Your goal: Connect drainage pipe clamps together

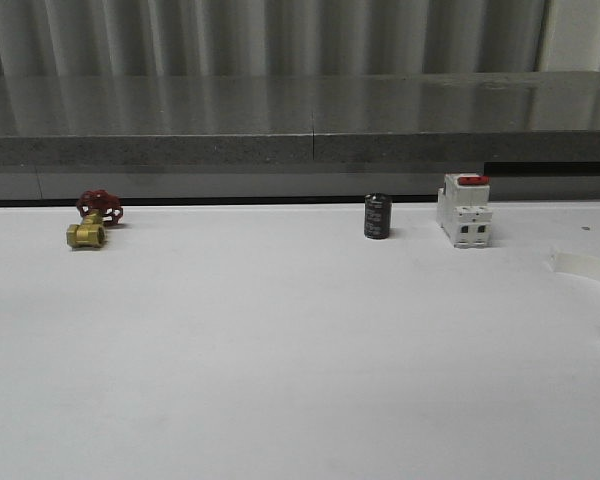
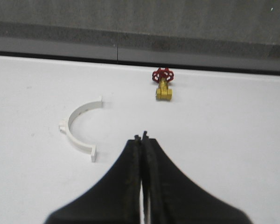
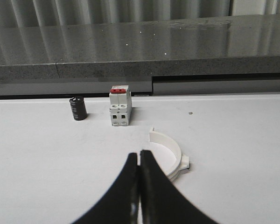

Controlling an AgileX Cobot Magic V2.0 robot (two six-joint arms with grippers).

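One white half-ring drainage pipe clamp (image 2: 78,128) lies flat on the white table in the left wrist view, a little ahead of my left gripper (image 2: 141,136) and off to one side. That gripper is shut with nothing in it. The other drainage pipe clamp (image 3: 170,154) lies just beyond my right gripper (image 3: 139,154), partly hidden by its fingers. The right gripper is also shut and empty. In the front view this second clamp (image 1: 587,268) shows at the table's right edge, cut off by the frame.
A brass valve with a red handwheel (image 1: 93,219) sits at the back left, also seen as the valve (image 2: 163,84) in the left wrist view. A black cylinder (image 1: 377,216) and a white breaker with a red switch (image 1: 464,210) stand at the back right. A grey ledge (image 1: 300,130) runs behind.
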